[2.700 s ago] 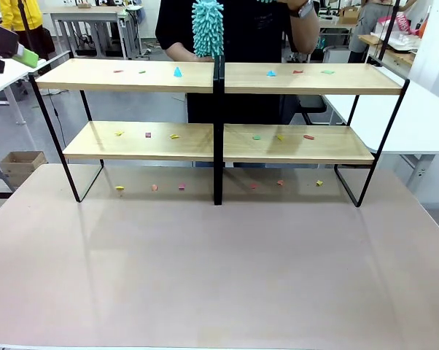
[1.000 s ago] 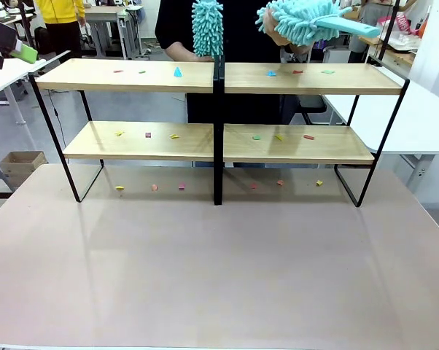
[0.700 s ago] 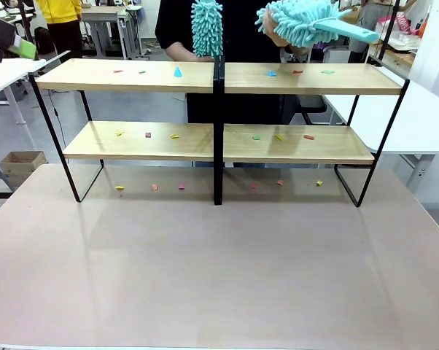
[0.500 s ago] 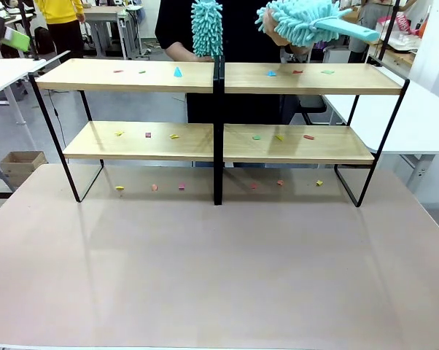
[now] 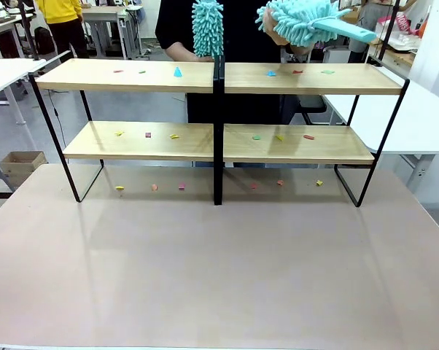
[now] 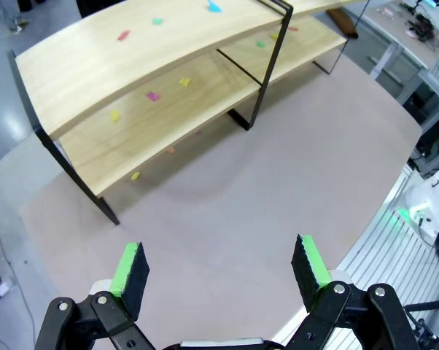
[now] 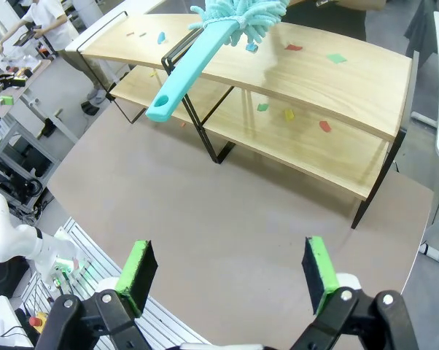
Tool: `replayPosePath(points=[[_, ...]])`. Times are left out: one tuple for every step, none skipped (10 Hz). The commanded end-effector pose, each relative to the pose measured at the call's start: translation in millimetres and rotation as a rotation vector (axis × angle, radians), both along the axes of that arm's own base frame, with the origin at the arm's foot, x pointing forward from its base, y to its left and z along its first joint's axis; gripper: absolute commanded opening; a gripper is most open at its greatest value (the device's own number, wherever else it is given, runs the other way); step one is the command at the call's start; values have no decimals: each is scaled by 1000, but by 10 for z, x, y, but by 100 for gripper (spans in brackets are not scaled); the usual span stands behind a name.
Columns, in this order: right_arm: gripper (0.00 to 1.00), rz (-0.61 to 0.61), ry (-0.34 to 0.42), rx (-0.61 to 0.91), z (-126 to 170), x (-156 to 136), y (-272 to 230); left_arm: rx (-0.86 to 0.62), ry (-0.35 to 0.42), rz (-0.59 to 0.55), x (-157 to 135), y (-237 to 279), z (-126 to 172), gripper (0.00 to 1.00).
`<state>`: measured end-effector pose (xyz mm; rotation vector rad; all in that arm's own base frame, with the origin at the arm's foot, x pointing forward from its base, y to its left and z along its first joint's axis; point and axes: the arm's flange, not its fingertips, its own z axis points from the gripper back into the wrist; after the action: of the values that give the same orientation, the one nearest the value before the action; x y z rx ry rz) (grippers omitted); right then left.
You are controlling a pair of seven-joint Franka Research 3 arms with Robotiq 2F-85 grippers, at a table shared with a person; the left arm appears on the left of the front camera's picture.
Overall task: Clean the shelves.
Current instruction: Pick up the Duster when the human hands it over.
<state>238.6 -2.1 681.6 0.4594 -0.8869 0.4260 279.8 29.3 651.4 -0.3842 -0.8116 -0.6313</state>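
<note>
The shelves [image 5: 132,75] stand across the far half of the beige tabletop [image 5: 219,270], two light wooden tiers on a black frame with a central post [image 5: 218,131]. Several small coloured paper scraps [image 5: 177,71] lie on both tiers and on the table beneath. Behind the rack a person holds one teal fluffy duster [image 5: 207,28] upright and a second duster [image 5: 307,20] with its handle pointing right. My left gripper [image 6: 221,266] hovers open, high above the table, facing the shelves [image 6: 95,65]. My right gripper [image 7: 229,273] is open too, with the duster handle [image 7: 194,65] far ahead of it above the shelves [image 7: 314,76].
White tables flank the scene at left [image 5: 4,69] and right [image 5: 424,117]. A cardboard box [image 5: 21,164] sits on the floor at left. Another person in yellow [image 5: 59,14] stands far back. The near tabletop is bare.
The person has brought a second duster into view at the upper right and holds it there. My left gripper has slid out past the left edge of the front view.
</note>
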Motion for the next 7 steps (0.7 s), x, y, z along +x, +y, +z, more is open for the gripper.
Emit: replayPosePath(points=[[100, -2, 2, 2, -1, 7, -3, 3, -18, 4, -1, 77, -36, 100], [100, -2, 2, 2, -1, 7, -3, 5, -33, 23, -3, 112, -19, 100], [100, -2, 2, 2, -1, 7, -3, -17, -65, 43, -5, 156, 32, 100], [100, -2, 2, 2, -1, 7, -3, -15, -100, 58, 1, 165, 69, 100], [100, -2, 2, 2, -1, 7, -3, -37, -132, 52, 12, 166, 109, 100], [100, -2, 2, 2, -1, 7, -3, -57, -147, 41, 19, 160, 131, 100], [100, -2, 2, 2, -1, 7, -3, -51, -144, 37, 22, 168, 134, 100]])
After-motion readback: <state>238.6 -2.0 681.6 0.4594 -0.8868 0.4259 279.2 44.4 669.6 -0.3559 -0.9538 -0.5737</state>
